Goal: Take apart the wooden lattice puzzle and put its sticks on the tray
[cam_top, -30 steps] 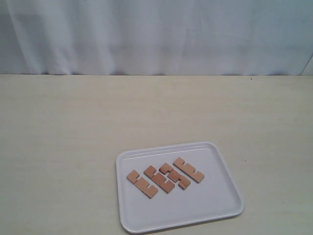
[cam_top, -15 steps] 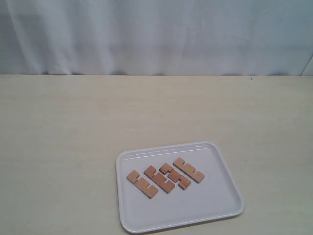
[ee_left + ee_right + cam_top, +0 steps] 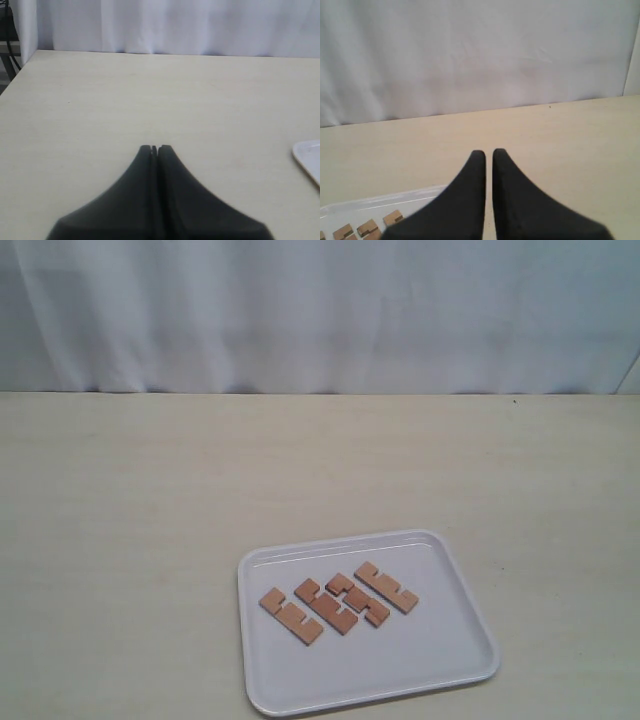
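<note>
only cut-off sticks [image 3: 368,227] by right claw [image 3: 489,152], closed empty, left claw [image 3: 154,148] likewise

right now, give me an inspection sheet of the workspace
surface: pale table, carrying the tray
job's things: four sticks lie flat and taken apart on the white tray; the middle two touch
clutter: nothing seen
grippers: left gripper shut, holding nothing; right gripper shut, holding nothing; both away from the sticks
cables: a dark line past the table corner, cable or frame, cannot tell
surroundings: white curtain behind the table
</note>
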Action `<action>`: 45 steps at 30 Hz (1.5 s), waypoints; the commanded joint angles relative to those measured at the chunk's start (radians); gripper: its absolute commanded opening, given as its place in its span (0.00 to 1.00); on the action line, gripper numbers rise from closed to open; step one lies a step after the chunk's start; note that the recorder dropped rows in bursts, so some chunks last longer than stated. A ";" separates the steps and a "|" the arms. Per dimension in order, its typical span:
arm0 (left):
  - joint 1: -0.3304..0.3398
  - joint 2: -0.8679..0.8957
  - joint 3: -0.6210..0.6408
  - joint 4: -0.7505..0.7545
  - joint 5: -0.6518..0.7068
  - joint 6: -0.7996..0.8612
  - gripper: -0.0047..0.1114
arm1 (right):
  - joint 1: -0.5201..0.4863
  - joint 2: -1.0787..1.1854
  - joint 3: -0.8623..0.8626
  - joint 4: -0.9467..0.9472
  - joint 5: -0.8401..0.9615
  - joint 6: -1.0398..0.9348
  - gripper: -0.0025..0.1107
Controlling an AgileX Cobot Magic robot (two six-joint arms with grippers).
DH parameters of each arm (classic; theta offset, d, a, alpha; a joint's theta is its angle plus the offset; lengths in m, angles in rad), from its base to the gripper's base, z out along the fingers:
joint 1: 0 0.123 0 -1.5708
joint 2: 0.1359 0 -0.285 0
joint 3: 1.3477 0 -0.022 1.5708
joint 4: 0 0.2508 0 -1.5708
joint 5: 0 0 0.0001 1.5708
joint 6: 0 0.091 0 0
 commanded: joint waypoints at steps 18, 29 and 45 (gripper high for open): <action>0.001 -0.001 0.002 0.006 -0.007 0.001 0.04 | -0.004 -0.004 0.002 0.051 0.171 -0.031 0.06; 0.001 -0.001 0.002 0.006 -0.007 0.001 0.04 | -0.004 -0.004 0.002 0.051 0.194 -0.031 0.06; 0.001 -0.001 0.002 0.006 -0.007 0.001 0.04 | -0.004 -0.004 0.002 0.058 0.194 -0.031 0.06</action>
